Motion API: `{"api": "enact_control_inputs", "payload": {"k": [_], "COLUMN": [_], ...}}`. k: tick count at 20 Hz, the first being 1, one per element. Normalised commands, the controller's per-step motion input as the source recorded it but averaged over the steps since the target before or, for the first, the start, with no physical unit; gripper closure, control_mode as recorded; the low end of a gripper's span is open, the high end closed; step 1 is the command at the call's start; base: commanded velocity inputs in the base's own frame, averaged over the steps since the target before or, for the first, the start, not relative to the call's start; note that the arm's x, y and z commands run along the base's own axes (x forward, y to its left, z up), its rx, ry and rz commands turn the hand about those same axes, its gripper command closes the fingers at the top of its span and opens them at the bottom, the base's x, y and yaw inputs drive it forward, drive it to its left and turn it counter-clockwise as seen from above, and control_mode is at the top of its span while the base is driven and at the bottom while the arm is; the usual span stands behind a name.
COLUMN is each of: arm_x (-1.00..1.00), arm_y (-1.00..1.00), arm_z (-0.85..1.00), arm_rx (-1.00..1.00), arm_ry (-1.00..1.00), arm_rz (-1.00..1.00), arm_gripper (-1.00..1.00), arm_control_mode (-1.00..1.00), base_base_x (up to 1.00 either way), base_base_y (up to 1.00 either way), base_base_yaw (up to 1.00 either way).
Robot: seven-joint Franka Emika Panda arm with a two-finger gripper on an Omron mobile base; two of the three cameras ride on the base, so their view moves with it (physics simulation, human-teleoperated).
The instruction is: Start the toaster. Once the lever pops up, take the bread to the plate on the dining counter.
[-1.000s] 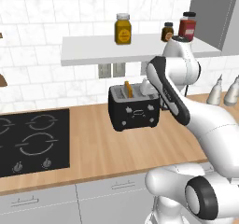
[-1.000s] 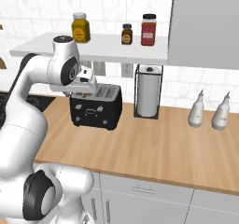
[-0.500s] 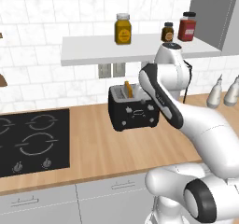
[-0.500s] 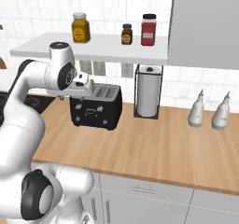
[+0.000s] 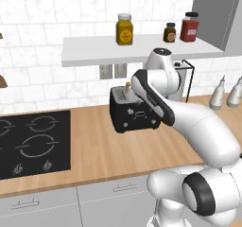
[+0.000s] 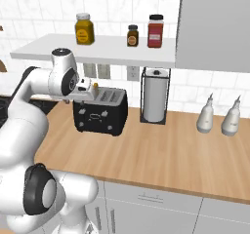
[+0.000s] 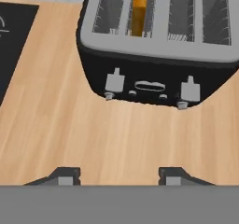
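Wood counter (image 7: pixel 70 129) lies bare between open pincer (image 7: pixel 116 175) and toaster (image 7: pixel 158 45).

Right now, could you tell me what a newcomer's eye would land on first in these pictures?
Probably the black toaster on the wooden counter, with an orange-crusted slice of bread standing in one slot. The open gripper hovers in front of it, and three jars line the shelf overhead.
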Motion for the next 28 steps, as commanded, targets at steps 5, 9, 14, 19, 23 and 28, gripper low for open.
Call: {"api": "enact_control_inputs", "payload": {"k": [5, 9, 14, 19, 23, 28], "arm_x": [0.47, 0.42, 0.15, 0.00, 0.00, 0.02], "arm_y": [0.11, 0.05, 0.00, 0.00, 0.00, 0.01], "arm_z": [-0.08, -0.13, -0.33, -0.25, -0.36, -0.20], "arm_rx": [0.00, 0.00, 0.00, 0.00, 0.00, 0.00], "arm_ry": [-0.05, -0.02, 0.00, 0.00, 0.00, -0.04], "arm_rz": [0.00, 0.00, 0.00, 0.00, 0.00, 0.00], "arm_gripper": [1.00, 1.00, 1.00, 1.00, 1.00, 1.00], "arm_control_mode": [-1.00, -1.00, -1.00, -1.00, -1.00, -1.00], "base_base_x": [0.00, 0.00, 0.00, 0.00, 0.00, 0.00], "base_base_y": [0.00, 0.00, 0.00, 0.00, 0.00, 0.00], "base_base_yaw": [0.00, 0.00, 0.00, 0.00, 0.00, 0.00]}}
